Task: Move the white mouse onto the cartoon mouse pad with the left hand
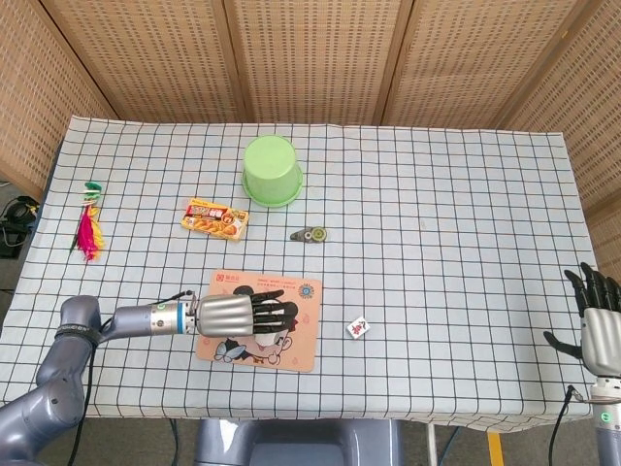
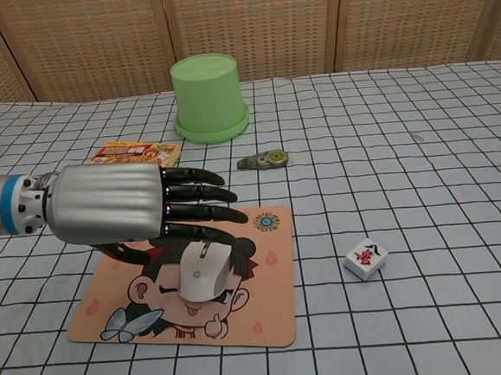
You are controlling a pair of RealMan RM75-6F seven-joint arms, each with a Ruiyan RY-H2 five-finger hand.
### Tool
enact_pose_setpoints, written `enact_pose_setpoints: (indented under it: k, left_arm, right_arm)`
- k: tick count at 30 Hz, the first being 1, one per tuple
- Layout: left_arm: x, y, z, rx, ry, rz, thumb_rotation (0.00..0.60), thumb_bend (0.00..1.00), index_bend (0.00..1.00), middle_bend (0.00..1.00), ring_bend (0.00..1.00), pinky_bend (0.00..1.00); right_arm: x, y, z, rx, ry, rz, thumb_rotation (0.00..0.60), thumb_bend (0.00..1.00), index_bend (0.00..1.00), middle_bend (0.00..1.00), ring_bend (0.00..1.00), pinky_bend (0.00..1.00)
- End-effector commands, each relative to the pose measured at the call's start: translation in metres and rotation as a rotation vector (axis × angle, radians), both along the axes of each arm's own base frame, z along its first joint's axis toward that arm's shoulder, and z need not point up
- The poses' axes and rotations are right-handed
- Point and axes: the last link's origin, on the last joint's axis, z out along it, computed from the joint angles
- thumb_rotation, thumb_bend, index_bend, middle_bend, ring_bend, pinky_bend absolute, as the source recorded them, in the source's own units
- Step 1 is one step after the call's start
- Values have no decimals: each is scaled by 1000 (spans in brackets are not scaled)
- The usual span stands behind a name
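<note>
The white mouse is lying on the cartoon mouse pad, over the printed face, with nothing gripping it. The left hand is hovering just above and behind it, fingers stretched out straight and apart, holding nothing. In the head view the same hand is covering most of the mouse, so it is barely showing there.

Around the pad, a small white tile with red markings is sitting just beside its right edge, apart from it. Further back, a yellow snack box is lying partly behind the left hand in the chest view, and a grey tape dispenser is resting near the upturned green bucket. A feathered toy is lying near the far left edge of the checked tablecloth; the chest view is cutting most of it off.

The right hand is hanging off the right table edge, visible only in the head view; its fingers appear to be spread and empty, though it is small and partly cropped.
</note>
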Motion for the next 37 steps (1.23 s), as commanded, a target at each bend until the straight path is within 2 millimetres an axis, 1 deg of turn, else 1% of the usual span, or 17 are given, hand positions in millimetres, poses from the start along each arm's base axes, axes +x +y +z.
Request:
enact_pose_setpoints:
  k: [1,4,7,8,11,12,15,18,20,22,25,28,31,34,37]
  left_arm:
    - [-5,-1,11,18,-54,30,600,195,84,0,0,75]
    - [-12,-2,26,40,-135,85,600,195,84,0,0,65]
    - [-25,-5,43,82,-235,178,600,194,84,0,0,64]
    - [-28,-6,46,90,-249,197,600,192,84,0,0,64]
    - [-48,-11,59,154,-325,320,600,184,79,0,0,49]
    - [-65,-19,64,187,-354,410,600,183,77,0,0,40]
    - [-94,-43,73,295,-352,512,600,183,74,0,0,17]
    - [-108,-65,76,358,-370,621,600,182,70,0,0,0]
    - [-119,-84,79,401,-400,753,600,183,65,0,0,0]
    - [-121,-97,80,419,-424,848,600,183,61,0,0,0]
    - [-122,-123,84,449,-499,1027,600,183,56,0,0,0]
    - [-122,-142,89,494,-564,1148,600,183,49,0,0,0]
    - [-120,-158,95,555,-631,1234,600,183,37,0,0,0]
    - [-119,-167,100,594,-649,1266,600,183,19,0,0,0]
    - [-122,-170,102,608,-651,1282,600,184,6,0,0,0]
  right_arm:
    - [0,0,0,1,-1,0,600,76,137,0,0,0]
    - [1,1,-1,7,-2,5,600,75,138,0,0,0]
    - [4,1,-3,16,-1,17,600,75,137,0,0,0]
    - [4,2,-3,17,-1,19,600,75,137,0,0,0]
    - [7,3,-3,18,2,30,600,75,137,0,0,0]
    - [8,3,-3,21,4,37,600,76,137,0,0,0]
    - [11,5,-5,31,8,47,600,76,137,0,0,0]
    - [13,6,-6,37,11,55,600,75,137,0,0,0]
    - [15,7,-7,42,13,63,600,76,137,0,0,0]
    - [17,7,-8,46,12,69,600,75,136,0,0,0]
    - [20,8,-10,54,15,83,600,75,136,0,0,0]
    - [23,10,-12,67,24,92,600,75,135,0,0,0]
    - [27,12,-15,81,30,104,600,75,135,0,0,0]
    - [30,14,-16,88,35,113,600,75,135,0,0,0]
    - [32,15,-17,94,36,119,600,75,135,0,0,0]
